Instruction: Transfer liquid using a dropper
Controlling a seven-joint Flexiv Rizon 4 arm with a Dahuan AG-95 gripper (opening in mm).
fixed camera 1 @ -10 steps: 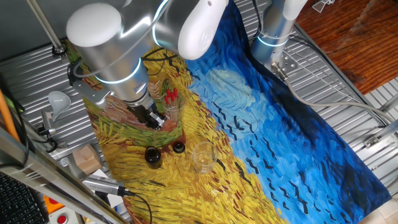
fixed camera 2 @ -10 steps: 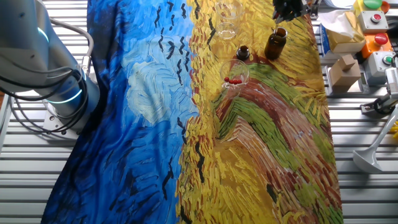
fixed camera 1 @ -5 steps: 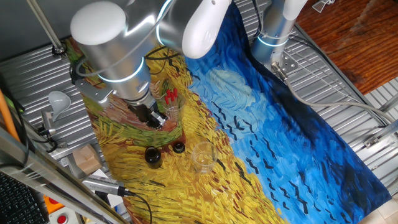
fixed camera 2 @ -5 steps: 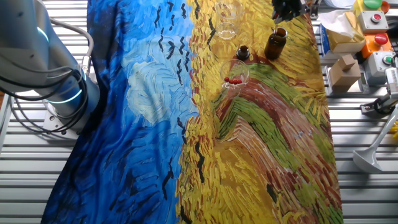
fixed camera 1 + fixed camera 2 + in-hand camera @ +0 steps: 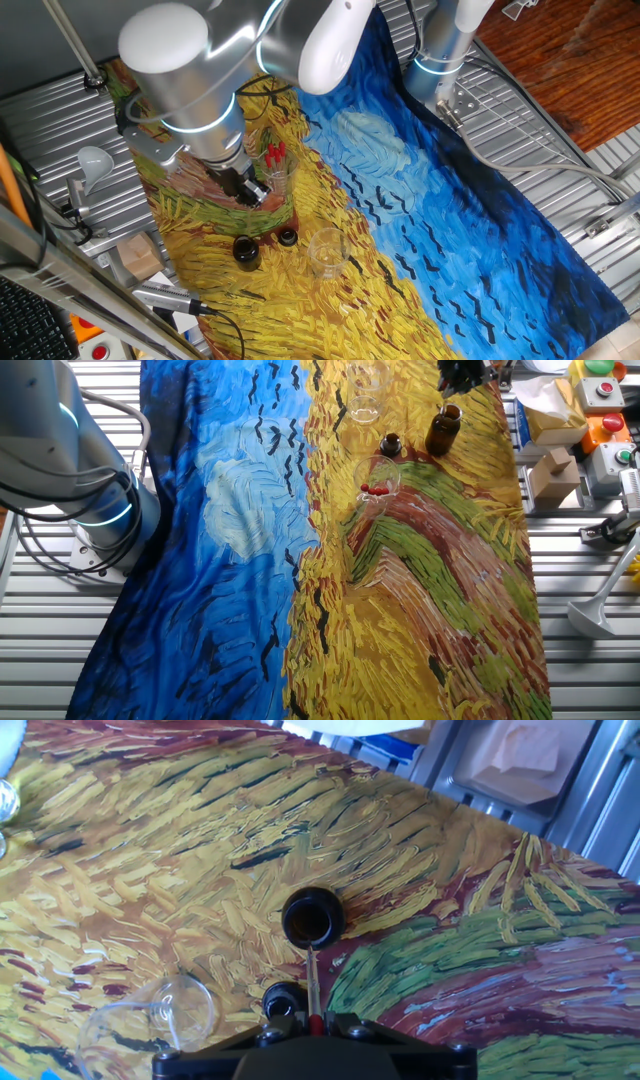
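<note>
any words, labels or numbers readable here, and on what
None can be read.
Brown bottle: no label shows.
Boxes with coloured buttons beside the table: any marking is too small to read.
Painted cloth: brushstrokes only, no text.

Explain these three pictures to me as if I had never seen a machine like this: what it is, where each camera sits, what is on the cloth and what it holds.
The machine is one of two silver robot arms, bent over a table covered by a painted cloth. Two pictures come from fixed cameras on different sides of the table. The third comes from a camera on the arm's hand, looking down along its tool.

On the cloth stand a brown bottle with a smaller open one beside it, a glass holding spare red-bulbed droppers, and an empty glass.

The tool grips a dropper by its red bulb. In the hand view its thin tube points at the bottle's open mouth.
</note>
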